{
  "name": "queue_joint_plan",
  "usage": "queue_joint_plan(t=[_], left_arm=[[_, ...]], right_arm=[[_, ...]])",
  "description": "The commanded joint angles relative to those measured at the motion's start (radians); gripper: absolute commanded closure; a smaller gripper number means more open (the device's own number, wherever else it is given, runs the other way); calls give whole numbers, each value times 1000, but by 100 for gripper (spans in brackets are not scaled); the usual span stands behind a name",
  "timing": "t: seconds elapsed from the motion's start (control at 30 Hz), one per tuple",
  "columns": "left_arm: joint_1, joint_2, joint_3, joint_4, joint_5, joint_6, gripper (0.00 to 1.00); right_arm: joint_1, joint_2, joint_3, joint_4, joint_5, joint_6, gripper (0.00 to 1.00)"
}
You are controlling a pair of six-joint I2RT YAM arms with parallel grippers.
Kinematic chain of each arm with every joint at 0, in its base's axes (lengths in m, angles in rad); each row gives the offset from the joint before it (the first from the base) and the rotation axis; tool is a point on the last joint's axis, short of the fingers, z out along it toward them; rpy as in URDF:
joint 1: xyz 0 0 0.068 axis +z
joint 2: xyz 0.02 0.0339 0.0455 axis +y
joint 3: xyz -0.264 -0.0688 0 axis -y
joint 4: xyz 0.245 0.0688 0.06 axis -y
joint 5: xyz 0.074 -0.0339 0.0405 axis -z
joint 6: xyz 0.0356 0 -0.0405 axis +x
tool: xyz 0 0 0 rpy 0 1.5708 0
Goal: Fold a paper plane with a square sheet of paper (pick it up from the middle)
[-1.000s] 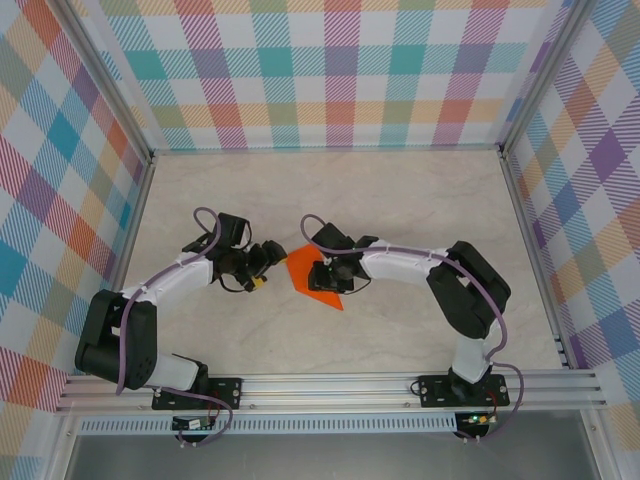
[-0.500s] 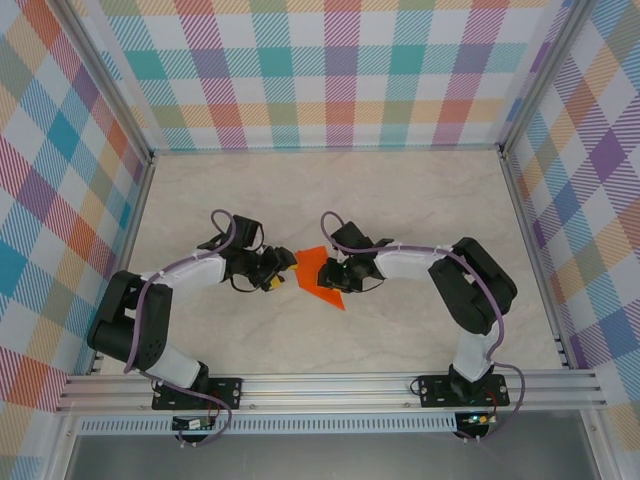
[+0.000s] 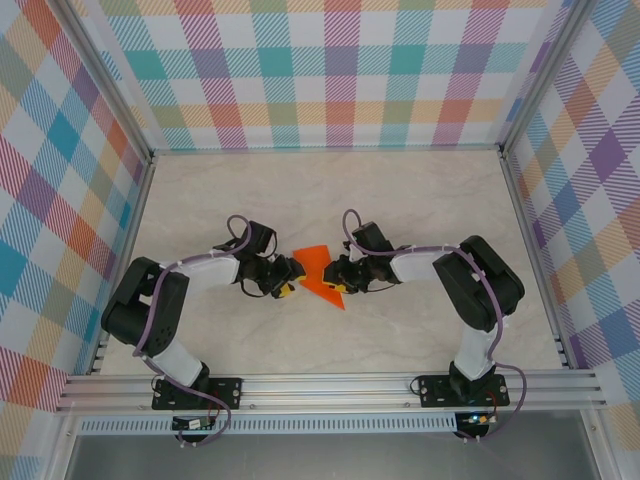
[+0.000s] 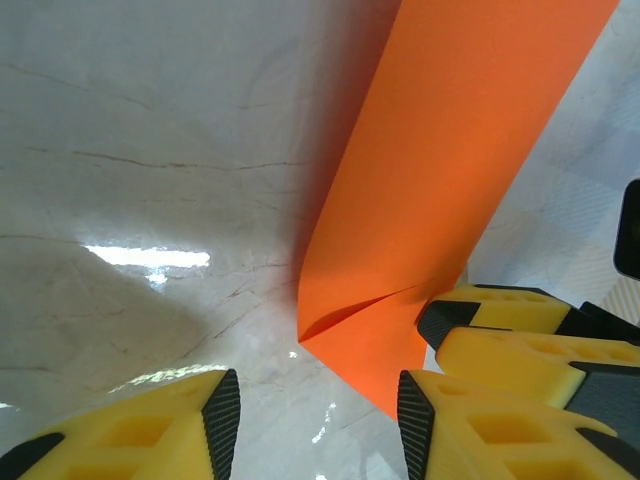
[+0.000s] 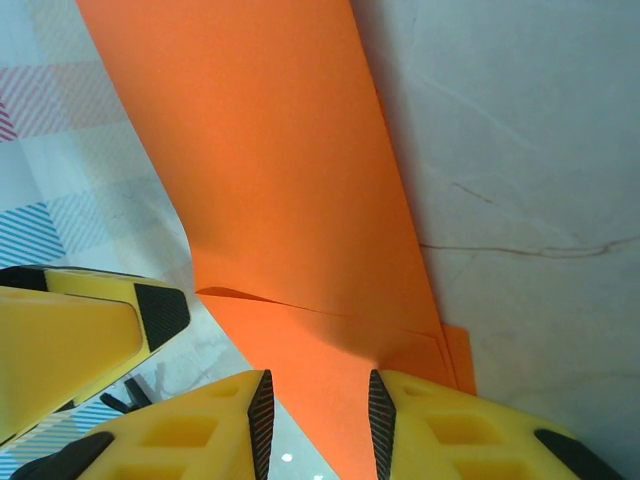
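Note:
The square sheet of paper (image 3: 316, 262), bright orange, lies folded at the table's middle with creased layers and a raised flap. My left gripper (image 3: 286, 277) is low at its left edge and open. In the left wrist view the paper's (image 4: 450, 180) corner reaches into the gap (image 4: 318, 425) near the right-hand pad, touching neither pad. My right gripper (image 3: 336, 277) sits at the paper's right side. Its jaws (image 5: 318, 420) stand apart, astride the paper (image 5: 280, 180), which runs flat between the pads. Each wrist view also catches a yellow finger (image 4: 520, 335) (image 5: 90, 330) of the other gripper.
The marble-look tabletop (image 3: 400, 200) is bare around the paper. Plaid walls (image 3: 320, 70) and aluminium rails (image 3: 330, 385) box in the workspace. Both arm bases stand at the near edge.
My left gripper has slid right up to the paper's left edge and its jaws have narrowed. The right gripper shifted slightly right. The paper looks narrower, its flap raised.

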Motion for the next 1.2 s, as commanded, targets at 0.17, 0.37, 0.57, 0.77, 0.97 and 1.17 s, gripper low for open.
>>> queue_joint_plan(t=[0.17,0.37,0.57,0.77,0.97,1.17], left_arm=[[-16,39,23,53,22,-7,62],[-19,64,30,93,48,-13,67],[-20,86,21,169,90,-34,70],[-21,94,13,222,121,-61,82],[-29,90,27,190,117,-69,95],[-42,84,49,158,92,-108,98]], right_arm=[[-21,19,-28,35,-41,23,66],[-30,26,-36,60,-65,32,66],[-41,27,-42,85,-90,41,66],[-47,11,-40,88,-104,8,63],[-36,-107,-13,-41,-10,-189,48],[17,-277,-58,-102,237,-409,38]])
